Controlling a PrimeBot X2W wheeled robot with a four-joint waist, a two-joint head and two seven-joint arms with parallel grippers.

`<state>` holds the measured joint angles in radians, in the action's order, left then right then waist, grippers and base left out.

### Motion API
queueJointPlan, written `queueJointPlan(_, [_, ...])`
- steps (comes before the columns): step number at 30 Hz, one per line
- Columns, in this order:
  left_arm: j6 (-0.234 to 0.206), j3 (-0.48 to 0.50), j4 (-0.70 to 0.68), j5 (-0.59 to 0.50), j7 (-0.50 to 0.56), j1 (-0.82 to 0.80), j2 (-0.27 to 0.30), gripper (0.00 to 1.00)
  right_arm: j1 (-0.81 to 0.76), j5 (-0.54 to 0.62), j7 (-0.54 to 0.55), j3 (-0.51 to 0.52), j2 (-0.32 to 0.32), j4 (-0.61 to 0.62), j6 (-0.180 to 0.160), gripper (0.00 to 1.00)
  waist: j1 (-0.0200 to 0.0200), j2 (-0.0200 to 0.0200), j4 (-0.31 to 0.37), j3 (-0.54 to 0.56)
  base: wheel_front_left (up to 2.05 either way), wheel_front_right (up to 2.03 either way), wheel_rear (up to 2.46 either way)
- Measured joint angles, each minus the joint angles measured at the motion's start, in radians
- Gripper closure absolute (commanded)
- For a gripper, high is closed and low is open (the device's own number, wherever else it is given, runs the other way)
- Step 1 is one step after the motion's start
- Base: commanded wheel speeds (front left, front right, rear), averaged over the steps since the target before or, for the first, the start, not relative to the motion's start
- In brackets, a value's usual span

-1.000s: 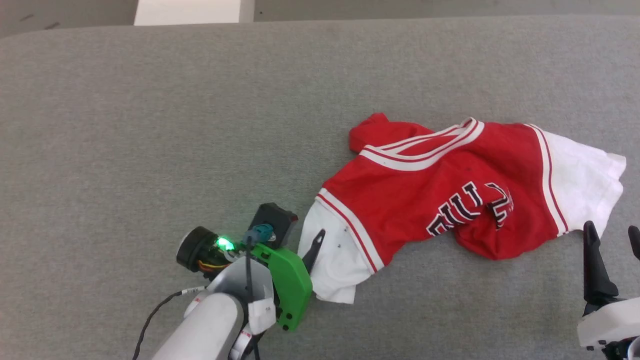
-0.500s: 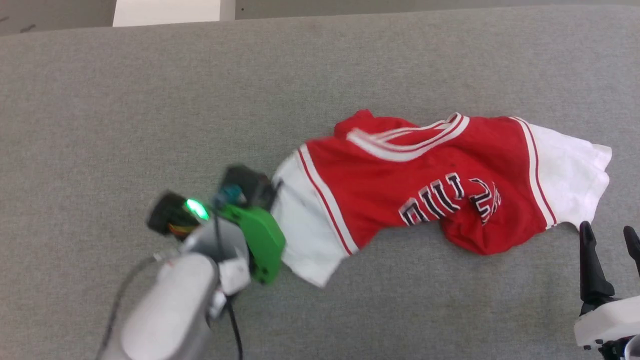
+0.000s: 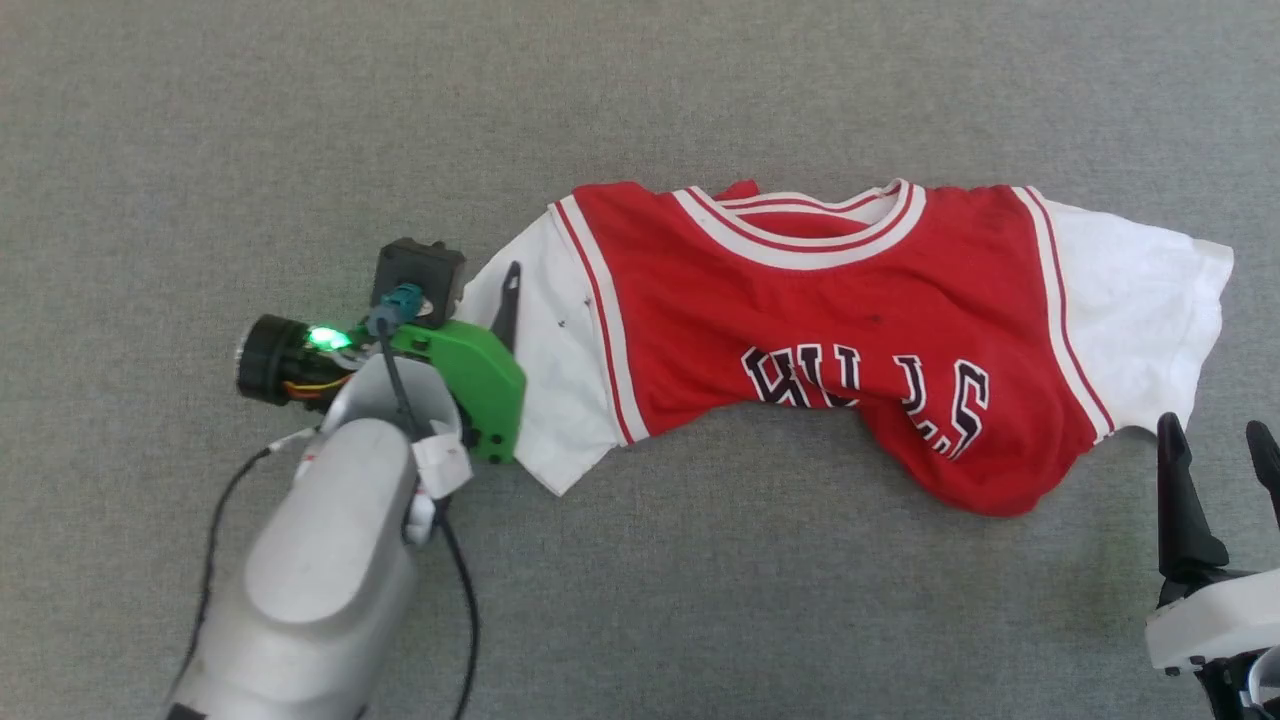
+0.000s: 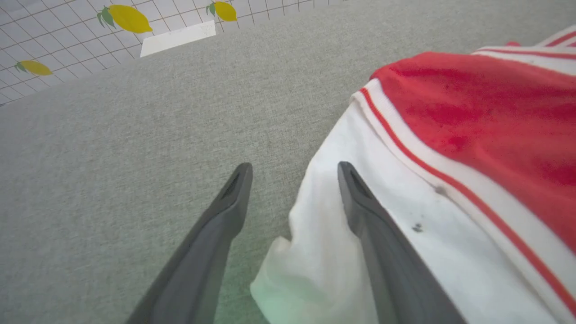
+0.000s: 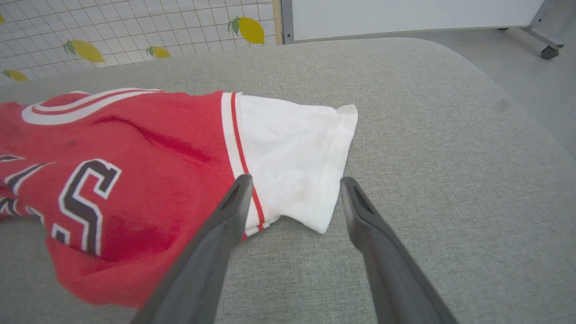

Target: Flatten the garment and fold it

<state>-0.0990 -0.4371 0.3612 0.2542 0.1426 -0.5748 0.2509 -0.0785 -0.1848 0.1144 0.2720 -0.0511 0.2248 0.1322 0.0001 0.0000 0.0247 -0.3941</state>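
Shirt (image 3: 830, 320) lies front up on the grey table (image 3: 700, 90), right of centre in the head view. Its long axis runs left to right, sleeve to sleeve. The collar (image 3: 800, 215) points to the far edge. The lower body is bunched toward the robot, sagging under the lettering (image 3: 860, 375).

Left gripper (image 4: 294, 167): fingers spread, gripping nothing. It sits low at the outer edge of the left sleeve (image 3: 550, 370), with one finger over white cloth and the other over bare table.

Right gripper (image 3: 1212, 430): fingers apart, empty, just on the robot's side of the right sleeve (image 3: 1140, 310). In the right wrist view its tips frame that sleeve's lower corner; contact with the cloth can't be judged.
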Motion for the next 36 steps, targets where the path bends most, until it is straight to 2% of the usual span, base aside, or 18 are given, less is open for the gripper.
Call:
queueJointPlan(2, [-0.003,0.004,0.024,0.015,-0.034,-0.004,-0.030,0.00,0.000,0.001,0.000,0.001,0.000,-0.002,0.000,0.00,0.0000,0.0000,-0.005,-0.002,0.00,0.00,0.00])
queueJointPlan(5, [-0.004,0.011,0.042,0.031,-0.064,-0.002,-0.039,0.00,0.000,0.001,0.004,0.002,0.000,-0.006,0.000,0.00,0.0000,0.0000,-0.010,0.010,0.00,0.00,0.00])
queueJointPlan(11, [-0.027,0.045,-0.033,0.047,-0.071,0.045,-0.007,0.00,-0.005,0.001,0.007,0.003,0.000,-0.014,0.000,0.00,0.0000,0.0000,-0.023,0.054,0.00,0.00,0.00])
queueJointPlan(13, [-0.024,0.044,-0.065,0.050,-0.034,0.072,0.019,0.00,-0.009,0.001,0.009,0.002,0.000,-0.013,0.000,0.00,0.0000,0.0000,-0.029,0.067,0.00,0.00,0.00])
queueJointPlan(16, [0.015,0.022,-0.100,0.080,0.042,0.117,0.055,0.00,-0.010,0.001,0.018,-0.001,0.000,-0.010,0.000,0.00,0.0000,0.0000,-0.043,0.077,0.00,0.00,0.00])
queueJointPlan(20, [0.035,0.007,-0.119,0.093,0.080,0.134,0.065,0.00,-0.010,0.001,0.027,-0.004,0.000,0.004,0.000,0.00,0.0000,0.0000,-0.051,0.069,0.00,0.00,0.00])
queueJointPlan(30, [0.059,-0.026,-0.076,0.097,0.095,0.107,0.063,0.00,-0.009,0.008,0.040,-0.003,0.000,0.020,0.000,0.00,0.0000,0.0000,-0.033,0.024,0.00,0.00,0.00])
queueJointPlan(35, [0.090,-0.047,-0.034,0.094,0.087,0.078,0.064,0.00,-0.009,0.008,0.041,-0.004,0.000,0.019,0.000,0.00,0.0000,0.0000,-0.020,0.019,0.00,0.00,0.00])
queueJointPlan(36, [0.095,-0.050,-0.024,0.094,0.083,0.073,0.064,0.18,-0.009,0.008,0.041,-0.005,0.000,0.019,0.000,0.00,0.0000,0.0000,-0.019,0.020,0.00,0.00,0.00])
